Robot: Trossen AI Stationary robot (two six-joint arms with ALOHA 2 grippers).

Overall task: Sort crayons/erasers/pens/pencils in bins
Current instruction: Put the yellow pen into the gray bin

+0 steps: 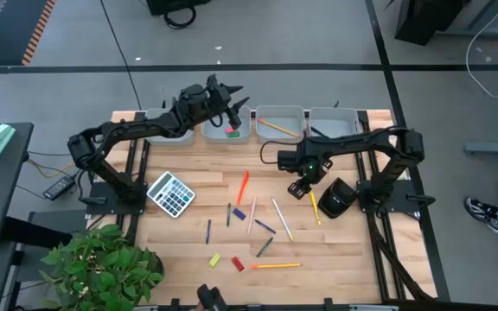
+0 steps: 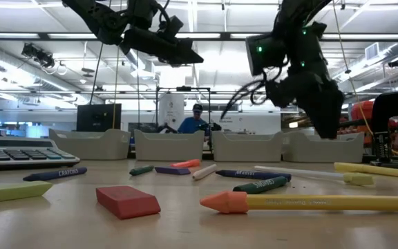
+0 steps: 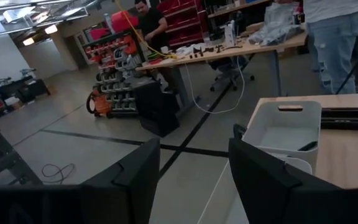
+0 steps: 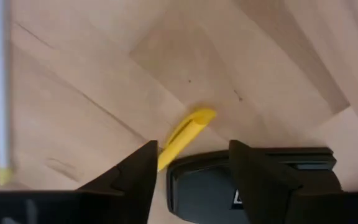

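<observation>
My left gripper (image 1: 237,98) (image 3: 194,168) stands open and level above the far row of bins, over the second bin (image 1: 227,130), which holds a red and a green eraser (image 1: 231,132). Nothing is between its fingers. My right gripper (image 1: 300,189) (image 4: 191,168) is open and points down at the table, above the end of a yellow pen (image 4: 184,135) that lies next to a black box (image 4: 229,186). Crayons, pens and pencils (image 1: 277,216) lie scattered mid-table. A yellow eraser (image 1: 215,259) and a red eraser (image 2: 126,200) lie near the front edge.
The third bin (image 1: 280,123) holds a yellow pencil and the fourth bin (image 1: 335,121) a dark pen. A grey calculator (image 1: 171,193) lies at the left, and an orange pen (image 1: 243,183) in the middle. A plant (image 1: 102,268) stands at the near left corner. People are in the room beyond.
</observation>
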